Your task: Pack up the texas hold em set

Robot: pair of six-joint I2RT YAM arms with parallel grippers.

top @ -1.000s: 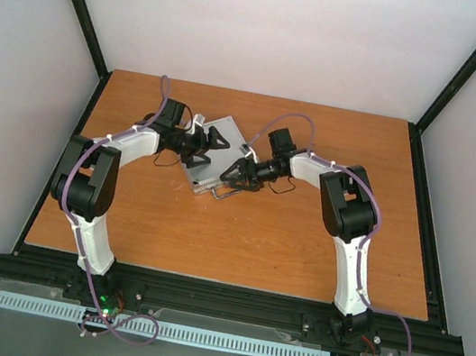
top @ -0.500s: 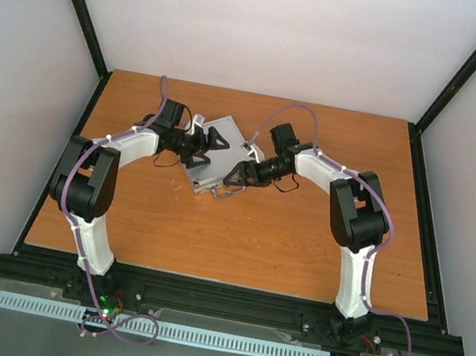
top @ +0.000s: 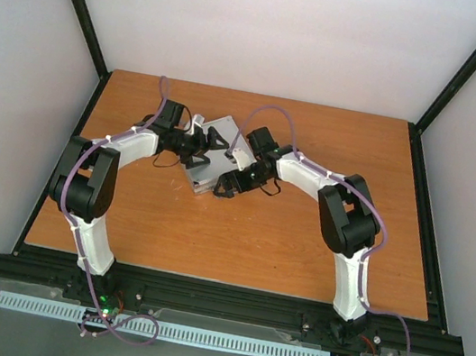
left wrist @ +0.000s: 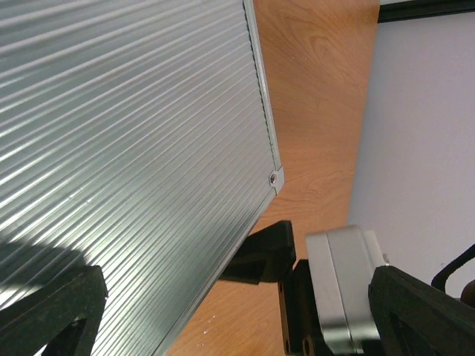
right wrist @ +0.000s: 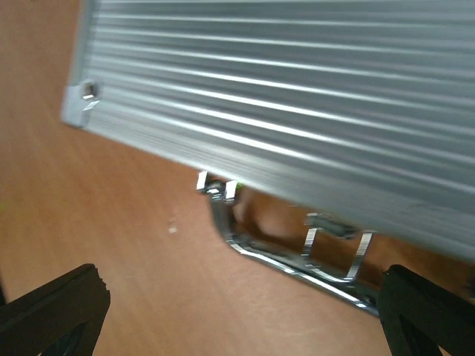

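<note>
The silver metal case [top: 215, 134] lies shut on the wooden table, its ribbed lid up. Its chrome handle [right wrist: 297, 261] lies flat on the table at the case's near edge. My left gripper [top: 210, 143] hovers over the lid [left wrist: 126, 148], jaws wide open and empty. My right gripper [top: 226, 185] is over the handle edge of the case [right wrist: 297, 89], jaws wide open and empty. The left wrist view shows the right arm's black finger and silver camera [left wrist: 338, 285] beside the case corner. Card boxes, chips, dice and disc are out of view.
The wooden table [top: 300, 243] is bordered by a black frame and white walls. Both arms reach in from the near edge and meet at the case at the back centre-left.
My right gripper has turned above the case's handle. The left gripper and the case have stayed put.
</note>
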